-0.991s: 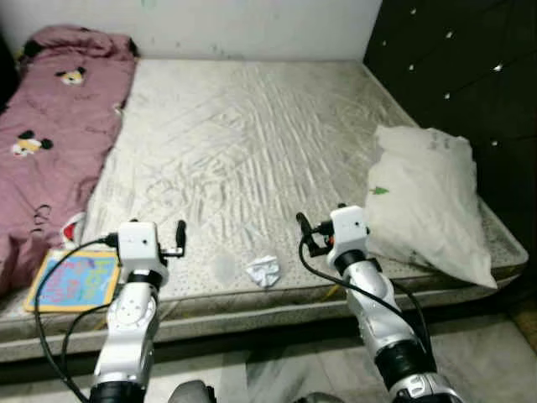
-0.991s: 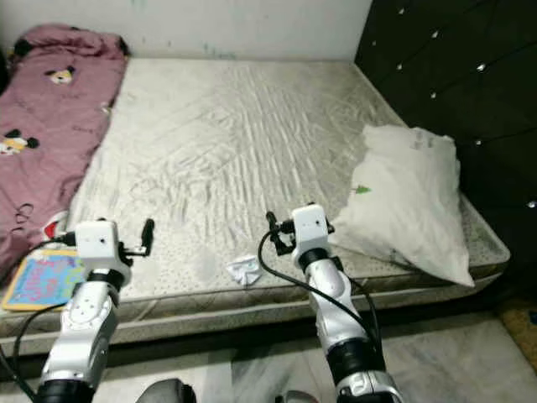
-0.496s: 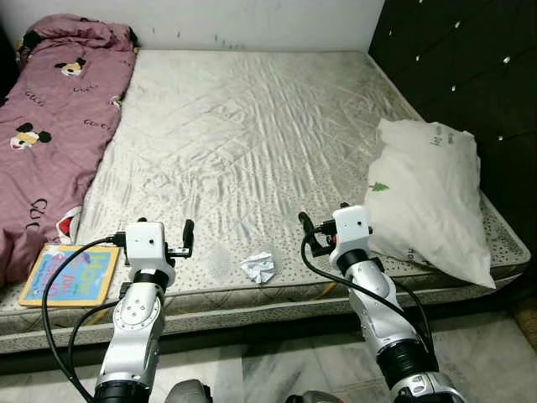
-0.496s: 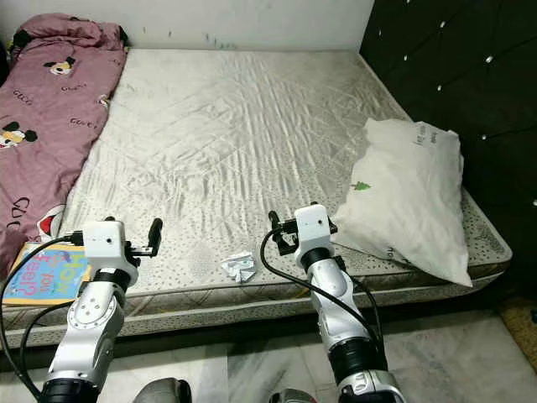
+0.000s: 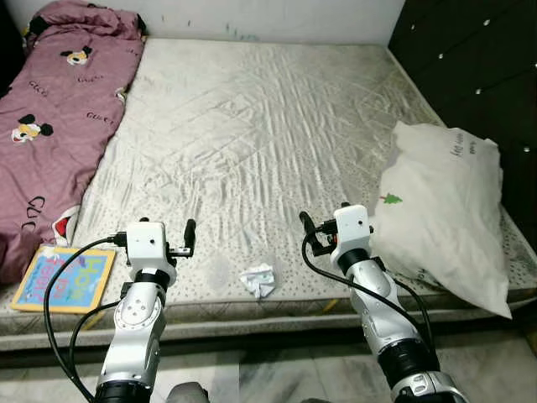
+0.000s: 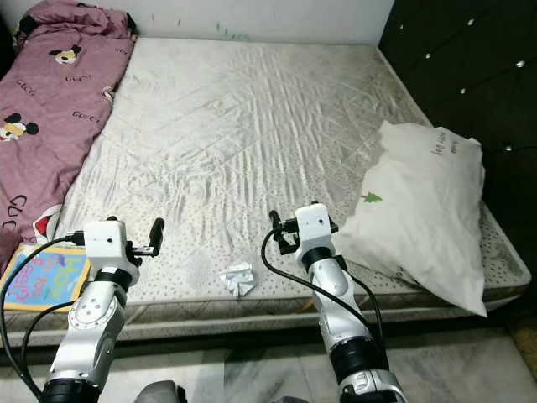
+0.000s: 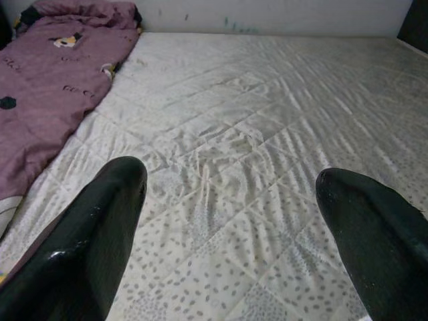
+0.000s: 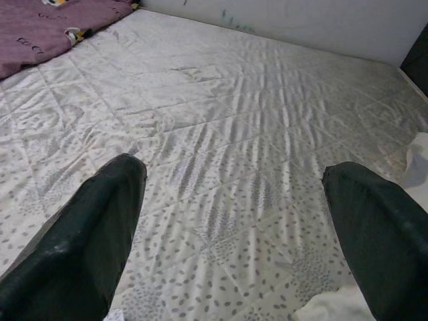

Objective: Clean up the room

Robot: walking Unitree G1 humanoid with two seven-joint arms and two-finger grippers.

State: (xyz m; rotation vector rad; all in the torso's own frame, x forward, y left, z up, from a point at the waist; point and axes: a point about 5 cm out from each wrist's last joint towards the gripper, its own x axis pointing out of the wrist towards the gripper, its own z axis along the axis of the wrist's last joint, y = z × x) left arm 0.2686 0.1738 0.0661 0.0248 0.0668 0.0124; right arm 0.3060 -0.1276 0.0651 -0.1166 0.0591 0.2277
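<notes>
Crumpled paper [image 5: 258, 280] one, pillow [image 5: 445, 210] one, book [image 5: 63, 278] one

A wide bed [image 5: 252, 143] with a creased, quilted pale mattress cover stands against a white wall [image 5: 268, 17] marked with small green smudges. A dark tufted headboard [image 5: 470, 75] studded with shiny buttons runs along its right side, and grey marbled floor [image 5: 277, 378] lies below the near edge
</notes>
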